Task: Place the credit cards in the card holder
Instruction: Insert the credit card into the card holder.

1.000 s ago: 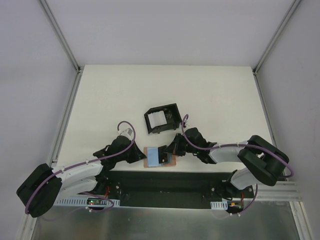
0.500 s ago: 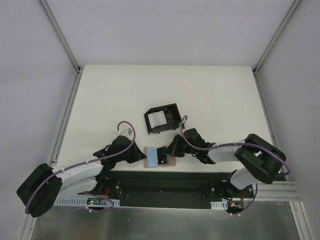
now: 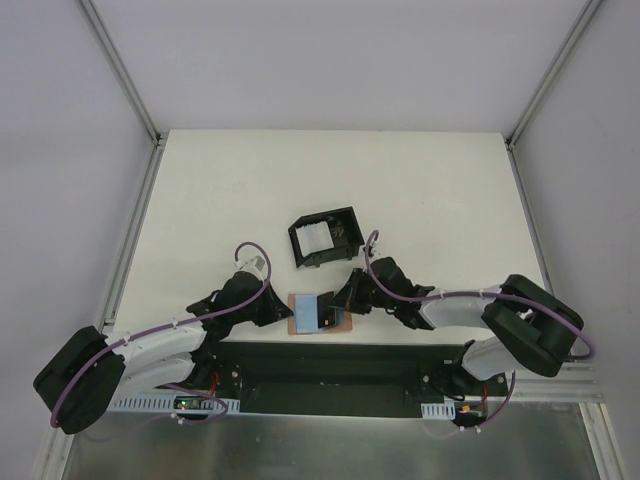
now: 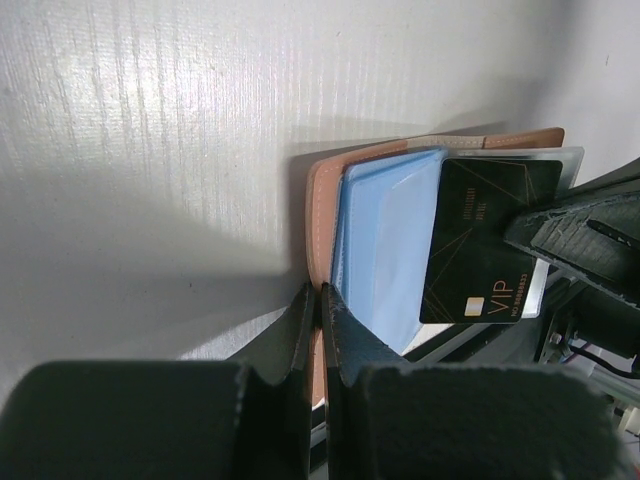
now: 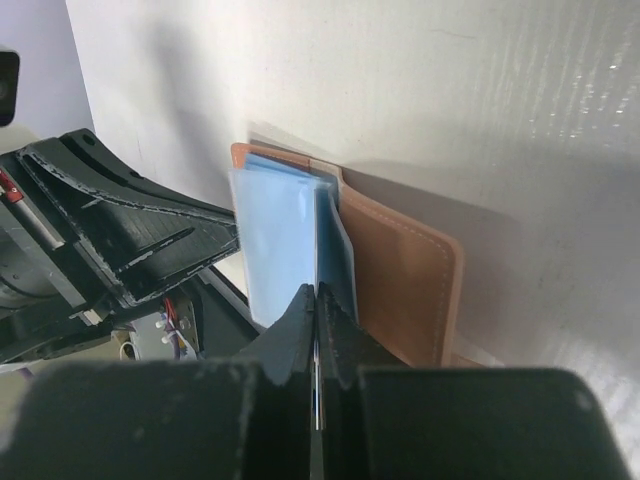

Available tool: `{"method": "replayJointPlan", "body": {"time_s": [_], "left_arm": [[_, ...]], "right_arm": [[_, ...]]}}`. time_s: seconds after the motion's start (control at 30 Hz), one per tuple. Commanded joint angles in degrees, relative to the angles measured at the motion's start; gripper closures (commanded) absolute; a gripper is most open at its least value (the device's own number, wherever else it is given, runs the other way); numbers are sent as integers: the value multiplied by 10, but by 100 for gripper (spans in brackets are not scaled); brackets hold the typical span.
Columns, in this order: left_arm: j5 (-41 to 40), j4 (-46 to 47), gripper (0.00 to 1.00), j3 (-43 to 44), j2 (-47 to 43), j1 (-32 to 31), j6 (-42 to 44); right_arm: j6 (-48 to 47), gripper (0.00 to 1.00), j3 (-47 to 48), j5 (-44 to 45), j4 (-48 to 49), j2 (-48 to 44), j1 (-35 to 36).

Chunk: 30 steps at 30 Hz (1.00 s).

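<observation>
The tan card holder (image 3: 293,316) lies open at the table's near edge, also in the left wrist view (image 4: 322,190) and the right wrist view (image 5: 400,280). Its own light blue sleeves lie open on it (image 4: 385,235) (image 5: 272,240). My left gripper (image 3: 281,312) is shut on the holder's left edge (image 4: 321,300). My right gripper (image 3: 338,306) is shut on a dark card marked VIP (image 4: 480,240). It holds that card on edge over the holder's right part (image 5: 318,298), overlapping the blue sleeves.
A black box frame with white pieces (image 3: 322,236) stands just behind the holder. The table's near edge and the black base rail (image 3: 330,355) lie right under the holder. Grey walls enclose the white table (image 3: 220,200).
My right gripper shifted a little left with the dark card, then back. The left gripper and the holder have not moved.
</observation>
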Motion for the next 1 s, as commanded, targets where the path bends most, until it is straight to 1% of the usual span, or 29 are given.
{"method": "replayJointPlan", "body": {"time_s": [0.0,0.37,0.77,0.87,0.9,0.97], "left_arm": [[-15,3,100,-12,3,-4,-2],[-11,10,100,-10,3,-4,-2],[-10,12,100,-10,1,-4,-3],[-8,11,100,-11,-1,-4,-3],[-10,12,100,-13,-4,-4,-4],[-10,12,100,-16,-9,-4,-7]], "right_arm": [[-15,100,-5,32,-53,-29,3],[-5,100,29,-4,-34,35,19],[22,99,50,9,-3,81,31],[23,94,44,17,-4,78,32],[19,91,38,29,-8,67,31],[1,76,36,47,-46,42,30]]}}
